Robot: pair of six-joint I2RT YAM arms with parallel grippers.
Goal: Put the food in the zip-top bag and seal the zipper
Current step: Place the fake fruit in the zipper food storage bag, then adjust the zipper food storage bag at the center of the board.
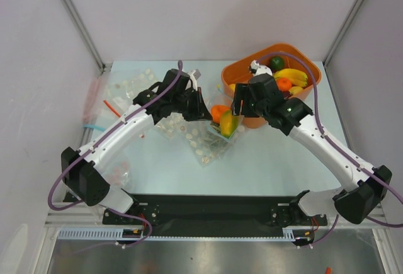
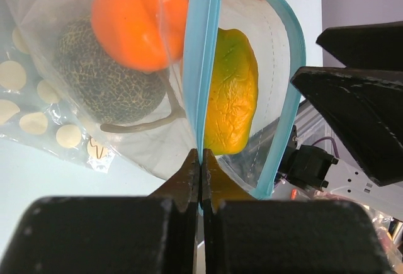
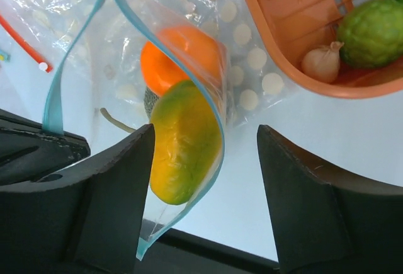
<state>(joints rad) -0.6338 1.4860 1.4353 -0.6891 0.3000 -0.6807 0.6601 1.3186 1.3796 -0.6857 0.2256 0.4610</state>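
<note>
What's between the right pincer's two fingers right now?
The mango, in the zip-top bag's mouth, lies between the open right pincer's fingers, beside the one at picture left; the rest is bare table. The right wrist view shows it.

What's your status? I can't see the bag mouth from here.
Left gripper shut on the zipper. Right gripper open beside the mango. Mango and orange inside the zip-top bag, mouth unsealed. Nothing in the way.

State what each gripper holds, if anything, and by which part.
Left gripper pinches the zip-top bag by its blue zipper; right gripper holds nothing.
</note>
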